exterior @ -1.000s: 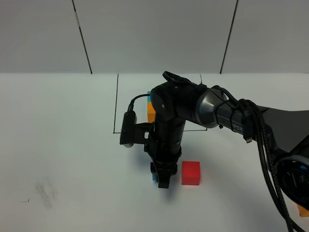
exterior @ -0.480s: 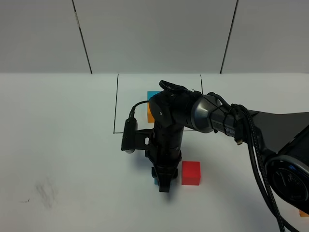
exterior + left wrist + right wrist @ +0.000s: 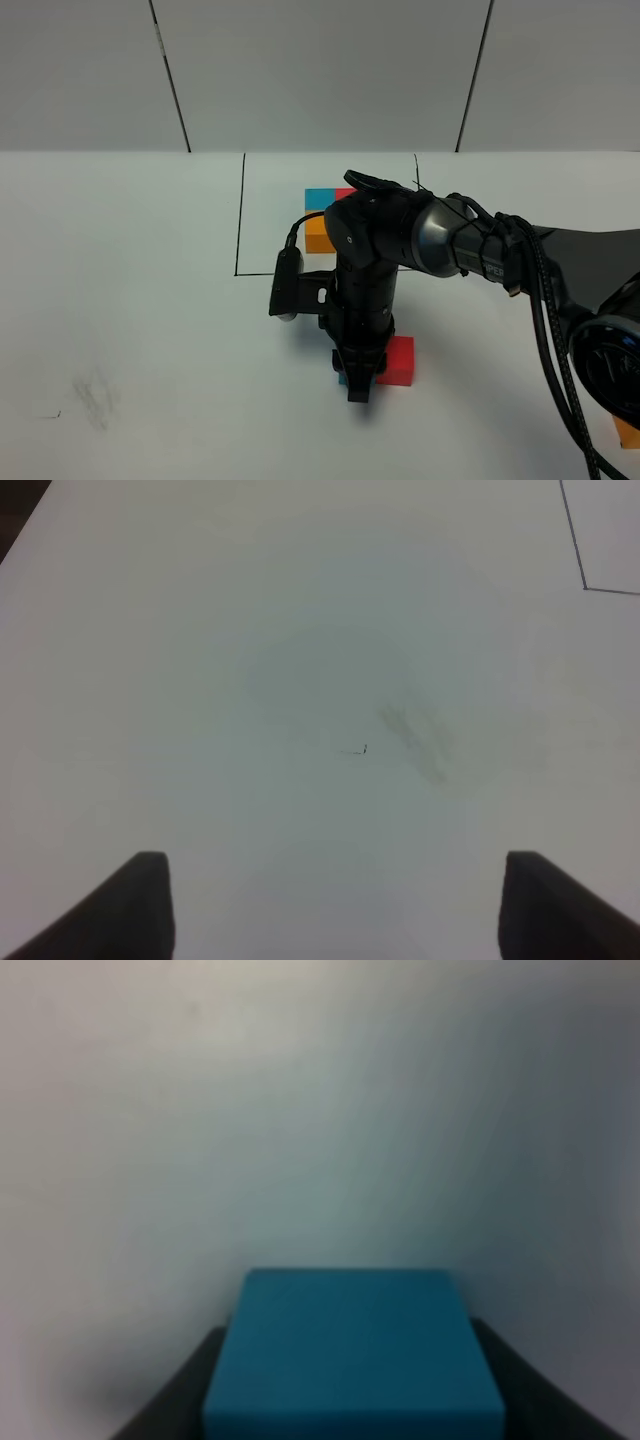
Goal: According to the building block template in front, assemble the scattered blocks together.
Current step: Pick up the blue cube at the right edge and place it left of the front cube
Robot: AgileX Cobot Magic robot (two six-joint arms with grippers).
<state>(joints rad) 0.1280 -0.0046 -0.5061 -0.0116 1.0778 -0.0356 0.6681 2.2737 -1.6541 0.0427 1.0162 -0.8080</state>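
Note:
The template [image 3: 322,214] is a blue, red and orange cube cluster inside a thin black drawn rectangle [image 3: 240,215] at the table's middle back, partly hidden by the right arm. My right gripper [image 3: 358,386] reaches across to the centre front and is shut on the sky-blue cube [image 3: 352,1355], held low at the table. Only a sliver of this cube [image 3: 343,378] shows in the high view. The red cube [image 3: 398,360] sits just right of the gripper. The loose orange cube [image 3: 628,432] lies at the far right front edge. My left gripper [image 3: 335,910] is open and empty.
White table with a faint smudge and a small dark mark [image 3: 362,750] under the left gripper, also in the high view [image 3: 95,392]. The right arm's cables [image 3: 545,300] hang across the right side. A white panelled wall stands behind.
My right gripper has moved to the right with the blue cube, closing in on the red cube's left side. The template's blue and red cubes now show more behind the arm.

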